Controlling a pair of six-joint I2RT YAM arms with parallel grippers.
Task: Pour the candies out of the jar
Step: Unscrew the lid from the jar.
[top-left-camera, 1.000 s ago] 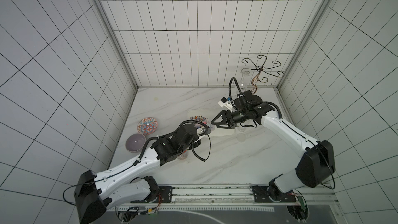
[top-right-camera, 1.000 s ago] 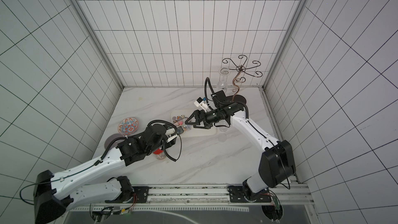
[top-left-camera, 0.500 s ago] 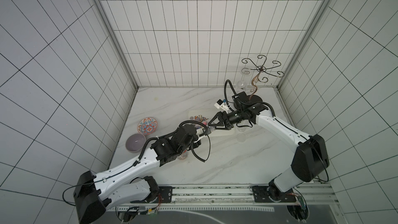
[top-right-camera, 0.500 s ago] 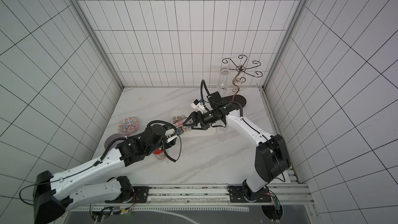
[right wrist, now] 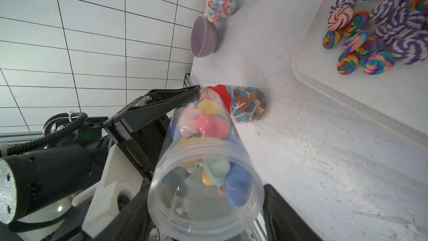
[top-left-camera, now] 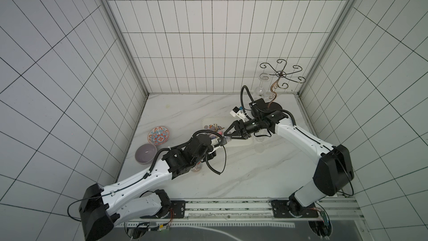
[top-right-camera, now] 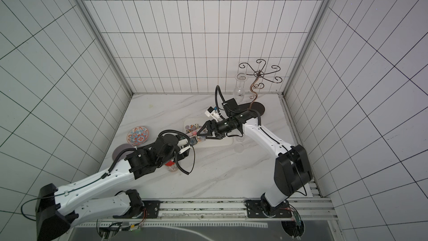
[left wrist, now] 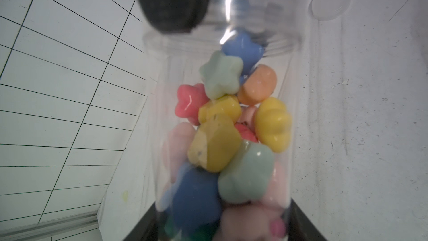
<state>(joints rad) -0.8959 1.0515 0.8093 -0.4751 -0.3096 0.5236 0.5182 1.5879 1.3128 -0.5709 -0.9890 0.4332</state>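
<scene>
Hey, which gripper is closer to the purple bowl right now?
Left. The left gripper, holding the clear jar, is toward the purple bowl; the right gripper is farther off, at the jar's mouth.

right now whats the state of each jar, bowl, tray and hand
clear plastic jar of pastel candies: held in the air, roughly on its side, candies inside
left hand: shut on the jar
right hand: open, jaws flanking the jar's mouth end
red-lidded clear jar of small lollipops: upright, closed
white plastic tray: holding loose swirl lollipops
plain purple bowl: upright, empty
patterned orange-and-blue bowl: upright, empty
</scene>
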